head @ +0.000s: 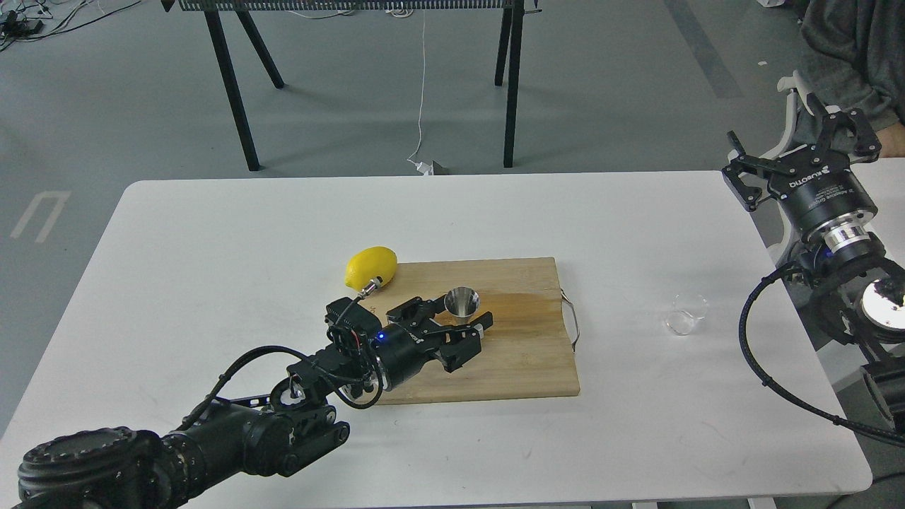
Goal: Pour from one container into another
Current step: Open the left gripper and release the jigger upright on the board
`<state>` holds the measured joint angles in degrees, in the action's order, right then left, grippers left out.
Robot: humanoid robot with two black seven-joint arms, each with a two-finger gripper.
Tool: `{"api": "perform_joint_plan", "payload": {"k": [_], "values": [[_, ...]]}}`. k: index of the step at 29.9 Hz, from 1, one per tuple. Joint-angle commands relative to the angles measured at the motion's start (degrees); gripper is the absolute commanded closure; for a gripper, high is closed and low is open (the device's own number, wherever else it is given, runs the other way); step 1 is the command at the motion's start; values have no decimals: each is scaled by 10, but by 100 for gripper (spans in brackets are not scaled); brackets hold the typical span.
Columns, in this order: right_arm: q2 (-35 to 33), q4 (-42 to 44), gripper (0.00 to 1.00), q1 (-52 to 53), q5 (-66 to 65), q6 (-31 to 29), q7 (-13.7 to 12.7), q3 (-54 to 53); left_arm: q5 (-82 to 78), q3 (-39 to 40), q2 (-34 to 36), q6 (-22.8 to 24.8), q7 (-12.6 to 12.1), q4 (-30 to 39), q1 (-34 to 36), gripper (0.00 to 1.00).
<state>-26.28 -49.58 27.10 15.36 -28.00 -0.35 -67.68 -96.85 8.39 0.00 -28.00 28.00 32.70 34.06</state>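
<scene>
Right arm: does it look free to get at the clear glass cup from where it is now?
Probably yes. The right gripper hangs open beyond the table's edge, and only bare white table lies between it and the glass cup.

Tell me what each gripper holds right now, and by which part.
The left gripper holds nothing; its fingers are open around the shiny steel hourglass-shaped jigger, rim up. The right gripper is open and holds nothing.
</scene>
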Motion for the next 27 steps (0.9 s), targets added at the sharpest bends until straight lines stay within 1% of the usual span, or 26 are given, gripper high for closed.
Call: {"api": "perform_joint_plan", "payload": {"k": [1, 10, 27], "values": [[0, 0, 1, -1, 0, 0, 0, 0, 0, 1, 0, 0, 0, 1, -1, 15], [0, 0, 1, -1, 0, 0, 0, 0, 0, 1, 0, 0, 0, 27, -9, 14], [0, -1, 1, -4, 0, 0, 1, -1, 0, 14, 0, 0, 0, 30, -18, 14]]}}
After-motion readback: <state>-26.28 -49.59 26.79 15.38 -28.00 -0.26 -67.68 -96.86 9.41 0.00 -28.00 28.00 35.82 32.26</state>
